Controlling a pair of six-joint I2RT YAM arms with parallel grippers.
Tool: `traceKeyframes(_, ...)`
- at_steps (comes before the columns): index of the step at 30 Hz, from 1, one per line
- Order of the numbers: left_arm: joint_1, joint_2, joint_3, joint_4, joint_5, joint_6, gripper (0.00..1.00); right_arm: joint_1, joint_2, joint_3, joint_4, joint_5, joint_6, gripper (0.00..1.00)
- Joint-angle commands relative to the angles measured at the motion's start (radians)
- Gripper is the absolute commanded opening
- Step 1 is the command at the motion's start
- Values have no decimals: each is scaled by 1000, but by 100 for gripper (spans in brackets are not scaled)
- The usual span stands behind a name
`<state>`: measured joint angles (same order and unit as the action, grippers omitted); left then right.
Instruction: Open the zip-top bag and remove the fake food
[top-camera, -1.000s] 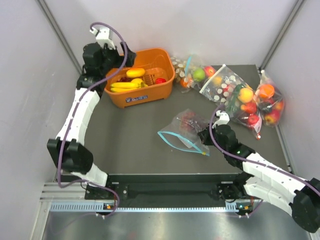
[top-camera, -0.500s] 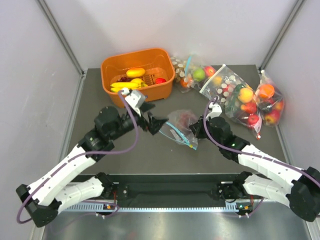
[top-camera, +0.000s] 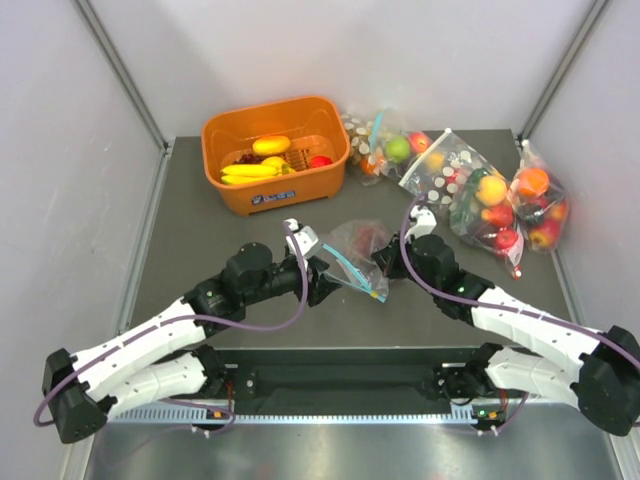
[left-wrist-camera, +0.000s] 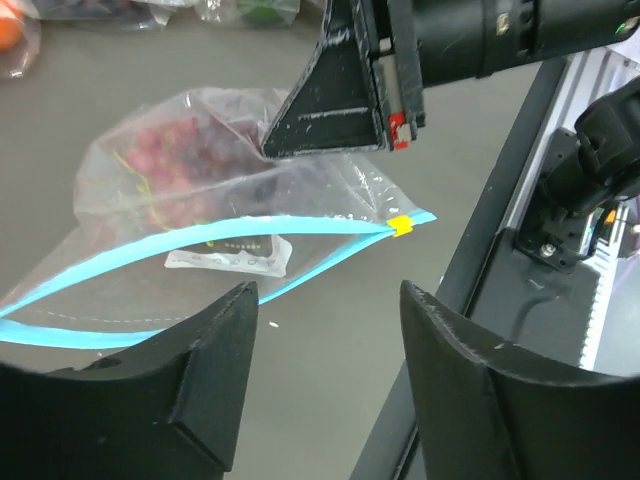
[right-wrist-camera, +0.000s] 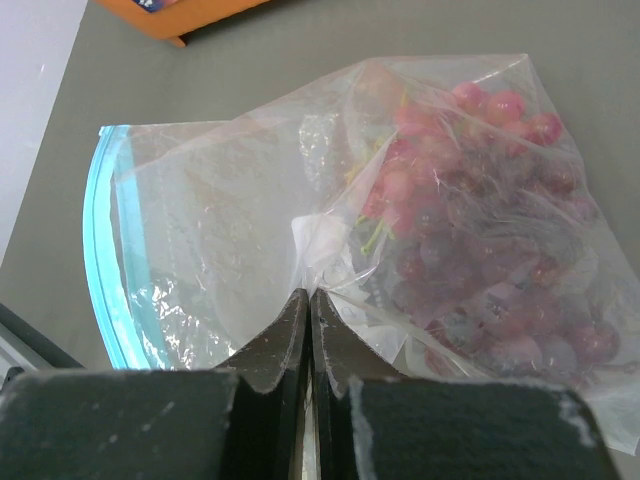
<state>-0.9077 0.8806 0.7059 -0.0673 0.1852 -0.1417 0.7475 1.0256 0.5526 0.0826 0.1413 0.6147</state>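
Bag: the zip-top bag (top-camera: 358, 250) is lying toward the table's (top-camera: 200, 240) near edge, between our arms, with the grapes (right-wrist-camera: 480, 270) inside.
Right arm: our right gripper (right-wrist-camera: 308, 296) is pinching the bag's film beside the grapes, pressed together.
Left arm: our left gripper (left-wrist-camera: 328, 300) is hovering spread and empty. The blue zip strip (left-wrist-camera: 250, 228) is lying just ahead, crosswise to its jaws, nearer this arm.

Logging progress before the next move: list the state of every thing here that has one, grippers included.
zip-top bag: zip open, blue strips parted.
grapes: inside the zip-top bag.
bananas: out of the bag, lying in the orange basket.
orange basket: upright, holding fruit.
left gripper: open, facing the bag's mouth.
right gripper: shut on the bag's plastic beside the grapes.
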Motion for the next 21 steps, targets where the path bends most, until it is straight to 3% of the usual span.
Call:
traceKeyframes(1, -3, 9, -2, 87, -10, 42, 57, 21, -16, 35, 71, 3, 16, 0)
traceKeyframes(6, -3, 43, -3, 104, -41, 39, 48, 24, -35, 23, 68, 4, 19, 0)
traceKeyframes(21, 19, 239, 17, 156, -121, 48, 45, 39, -81, 7, 46, 3, 23, 0)
